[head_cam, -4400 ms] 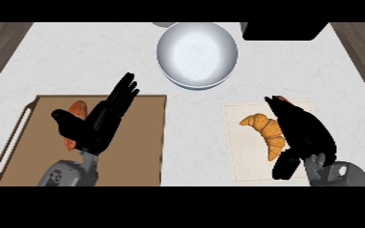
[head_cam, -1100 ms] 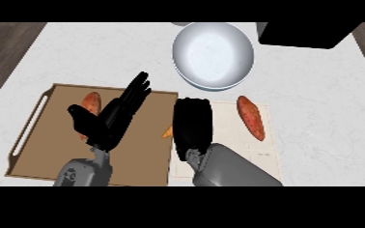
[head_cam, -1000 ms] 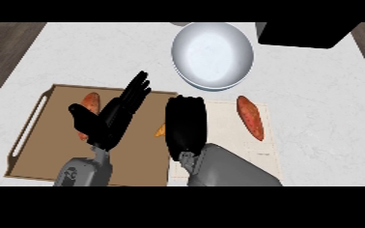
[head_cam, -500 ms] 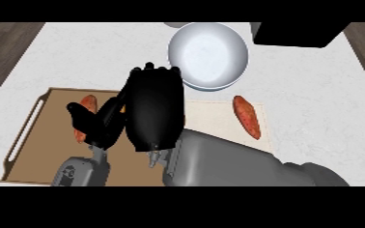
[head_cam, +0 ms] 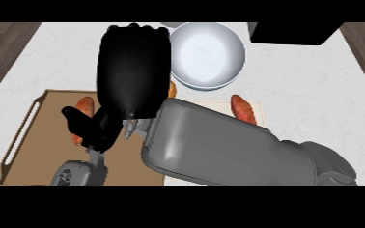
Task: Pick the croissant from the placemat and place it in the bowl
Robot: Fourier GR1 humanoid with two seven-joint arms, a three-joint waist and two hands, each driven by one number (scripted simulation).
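The pale speckled bench (head_cam: pixel 306 87) fills most of the view, with dark wooden floor (head_cam: pixel 13 41) showing past its far left and far right corners. The right forearm (head_cam: pixel 214 147), a broad grey mass, comes in from the lower right and slants up across the bench's near middle. The right hand (head_cam: pixel 134 72) is raised high, its back turned upward, fingers curled over at the far end. It is closed on the croissant (head_cam: pixel 172 89), of which only a golden sliver peeks out at the hand's right edge, just beside the near left rim of the bowl.

The white bowl (head_cam: pixel 208 53) stands near the bench's far edge, with bare bench to its right. A black box (head_cam: pixel 294 32) sits at the far right corner. A wooden tray (head_cam: pixel 35 140) lies at the near left. Its handle is along its left side, and an orange-red vegetable (head_cam: pixel 84 107) lies on it. The placemat (head_cam: pixel 258 107) is largely covered by the forearm, and a second orange-red vegetable (head_cam: pixel 242 108) lies on it.

The left hand (head_cam: pixel 91 128) hangs over the tray, half hidden behind the right hand. I cannot tell whether it is open or closed.
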